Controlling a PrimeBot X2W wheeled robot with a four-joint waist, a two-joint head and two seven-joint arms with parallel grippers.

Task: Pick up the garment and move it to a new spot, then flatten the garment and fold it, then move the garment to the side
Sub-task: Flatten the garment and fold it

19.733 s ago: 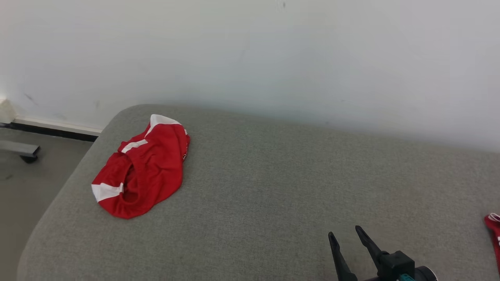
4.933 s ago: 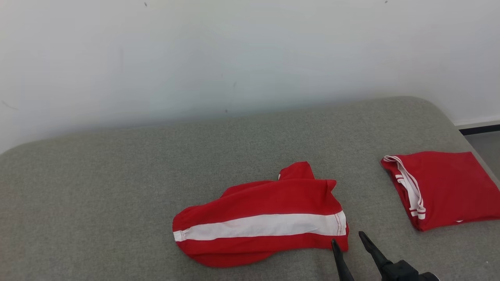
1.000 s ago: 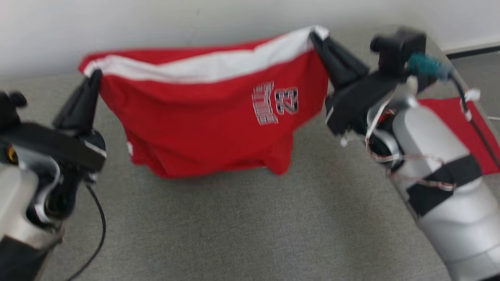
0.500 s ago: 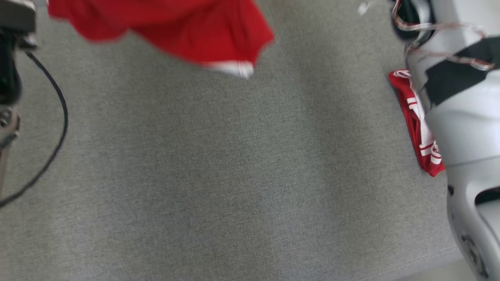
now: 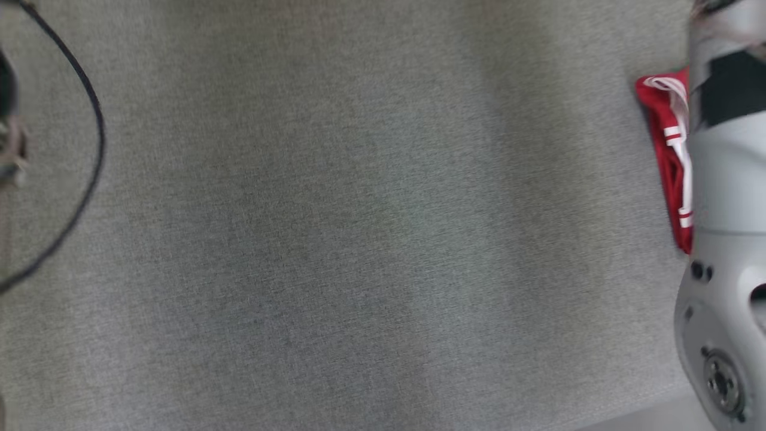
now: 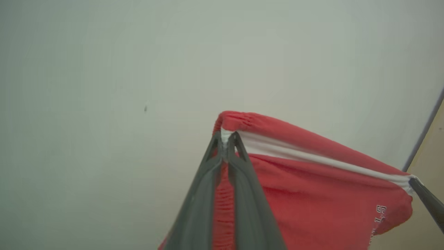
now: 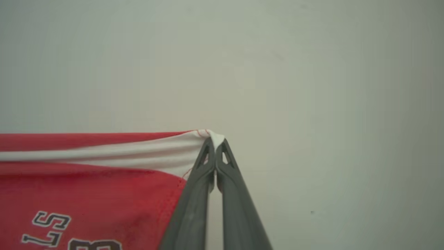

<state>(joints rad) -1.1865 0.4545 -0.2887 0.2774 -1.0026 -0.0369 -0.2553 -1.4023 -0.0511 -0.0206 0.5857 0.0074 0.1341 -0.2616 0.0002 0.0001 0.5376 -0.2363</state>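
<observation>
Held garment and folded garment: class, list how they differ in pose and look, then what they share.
The held garment hangs stretched in the air between the left pincer and right pincer, both shut on its white-banded edge; the folded garment lies on the grey cushion. The held garment shows printed lettering; the folded garment shows thin white stripes and is partly hidden by the right arm. Both are red with white.

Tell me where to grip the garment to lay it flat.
Take the garment by the two ends of its white-striped edge, one hand per corner, each coming from its own outer side. The left hand and right hand are shut on those corners, that edge runs taut between them, and the rest hangs loose.
</observation>
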